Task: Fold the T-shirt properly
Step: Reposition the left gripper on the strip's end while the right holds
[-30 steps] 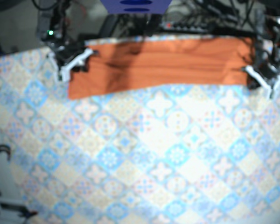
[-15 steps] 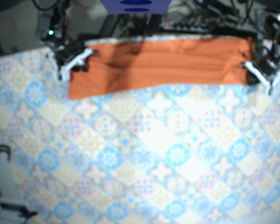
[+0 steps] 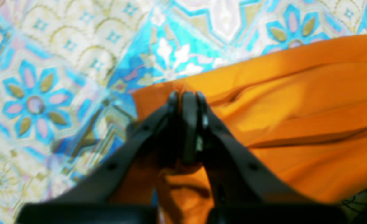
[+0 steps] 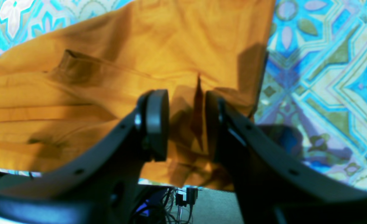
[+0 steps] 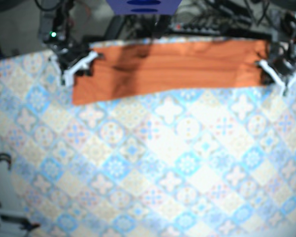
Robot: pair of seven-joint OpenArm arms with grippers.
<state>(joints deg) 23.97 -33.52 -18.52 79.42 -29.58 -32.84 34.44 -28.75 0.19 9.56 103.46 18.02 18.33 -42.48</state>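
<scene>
The orange T-shirt [image 5: 167, 66] lies as a long flat strip along the table's far edge. My left gripper [image 5: 263, 67] is at the strip's right end. In the left wrist view its fingers [image 3: 189, 124] are pressed together, and the left gripper [image 3: 186, 96] is shut on the T-shirt [image 3: 295, 109] at the cloth's corner. My right gripper [image 5: 91, 61] is at the strip's left end. In the right wrist view the right gripper [image 4: 186, 124] is open, straddling a raised ridge of the T-shirt [image 4: 109, 77].
A patterned blue and cream tablecloth [image 5: 177, 163] covers the table. Dark cables and equipment [image 5: 212, 24] sit behind the far edge, with a blue object [image 5: 143, 5] at top centre. A cable loop [image 5: 0, 165] lies at the lower left.
My left gripper has shifted a little toward the table's far edge at the shirt's right end. The right arm and the shirt's left end have stayed put.
</scene>
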